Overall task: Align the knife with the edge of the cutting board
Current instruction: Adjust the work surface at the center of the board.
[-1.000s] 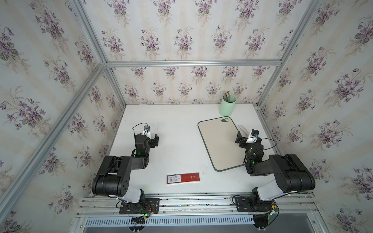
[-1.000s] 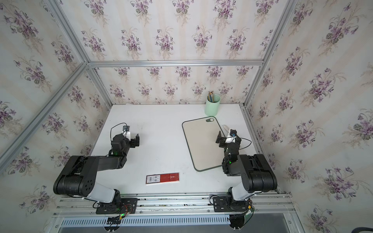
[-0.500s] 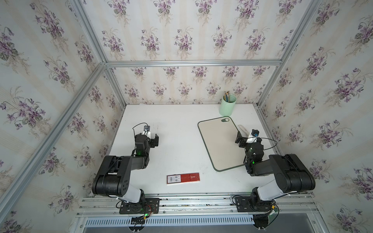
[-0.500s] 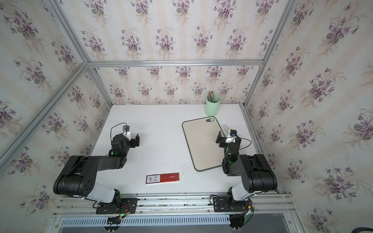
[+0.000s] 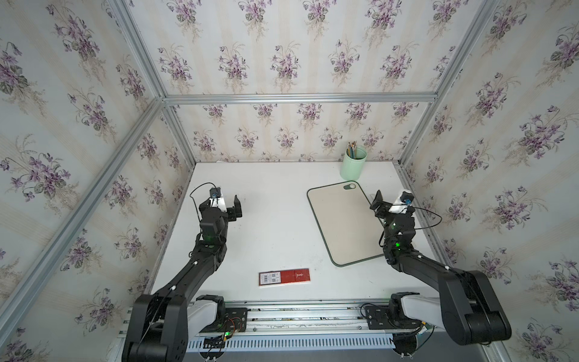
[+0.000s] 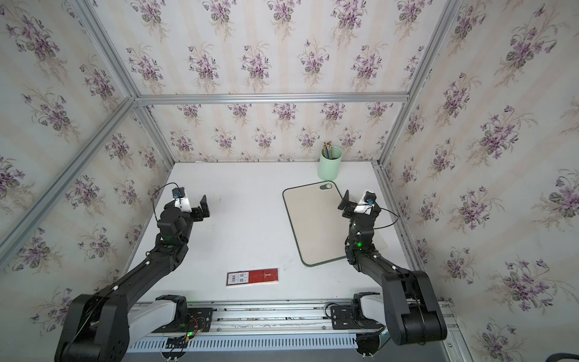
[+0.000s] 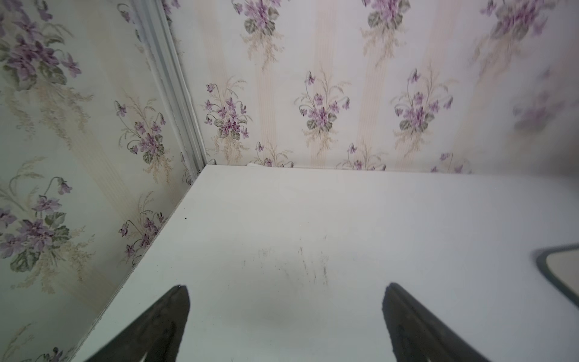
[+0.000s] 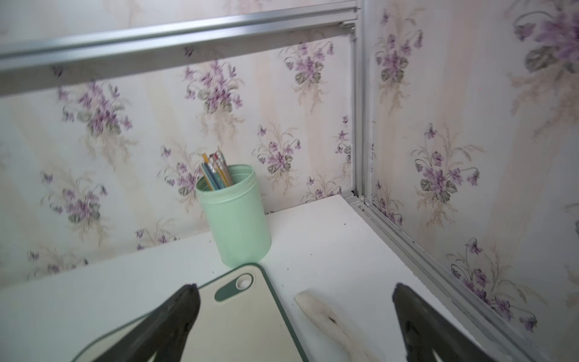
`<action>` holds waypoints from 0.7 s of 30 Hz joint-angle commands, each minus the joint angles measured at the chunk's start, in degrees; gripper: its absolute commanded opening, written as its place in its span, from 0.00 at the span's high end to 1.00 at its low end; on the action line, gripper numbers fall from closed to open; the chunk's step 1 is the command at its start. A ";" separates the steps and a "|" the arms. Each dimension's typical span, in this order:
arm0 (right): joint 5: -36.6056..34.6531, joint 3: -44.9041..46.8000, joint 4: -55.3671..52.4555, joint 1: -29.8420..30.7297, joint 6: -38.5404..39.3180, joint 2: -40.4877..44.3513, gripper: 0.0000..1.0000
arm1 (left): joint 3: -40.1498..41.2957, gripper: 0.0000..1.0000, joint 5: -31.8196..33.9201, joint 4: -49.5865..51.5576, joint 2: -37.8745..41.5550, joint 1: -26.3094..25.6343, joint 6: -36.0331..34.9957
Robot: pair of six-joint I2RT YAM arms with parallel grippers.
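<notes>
Right claw [image 8: 294,291] hovering open over knife [image 8: 329,319], lying on worktop [image 8: 329,244] just beside board [image 8: 238,326] edge; probably lining up a grasp. Left claw [image 7: 286,290] rising open, empty, well apart.

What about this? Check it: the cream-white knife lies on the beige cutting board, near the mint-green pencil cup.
Wrong: the cream-white knife lies on the white table beside the beige cutting board, near the mint-green pencil cup (right wrist view).
</notes>
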State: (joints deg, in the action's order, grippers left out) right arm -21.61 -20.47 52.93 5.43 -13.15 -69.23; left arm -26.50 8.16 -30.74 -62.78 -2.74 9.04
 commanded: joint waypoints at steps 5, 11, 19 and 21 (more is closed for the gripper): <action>8.58 -13.93 -34.08 -5.17 -17.85 -7.45 0.00 | -5.50 0.01 -32.01 14.72 -8.88 2.02 19.29; 8.42 -37.45 -54.16 -5.64 -15.32 -27.63 0.00 | -10.85 0.01 -23.28 26.06 -11.72 -13.02 16.43; 13.56 -58.34 -67.13 -11.69 -15.60 -47.37 0.00 | -17.57 0.01 -22.92 29.06 -24.96 -26.53 17.99; 14.27 -59.14 -66.05 -12.32 -15.00 -49.34 0.01 | -18.99 0.01 -22.70 29.23 -28.00 -28.67 17.78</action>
State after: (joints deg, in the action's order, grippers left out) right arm -9.80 -78.06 -8.38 -6.35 -28.32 -116.68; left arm -43.94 -15.84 -3.38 -88.12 -29.45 26.52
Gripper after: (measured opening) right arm 0.995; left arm 0.993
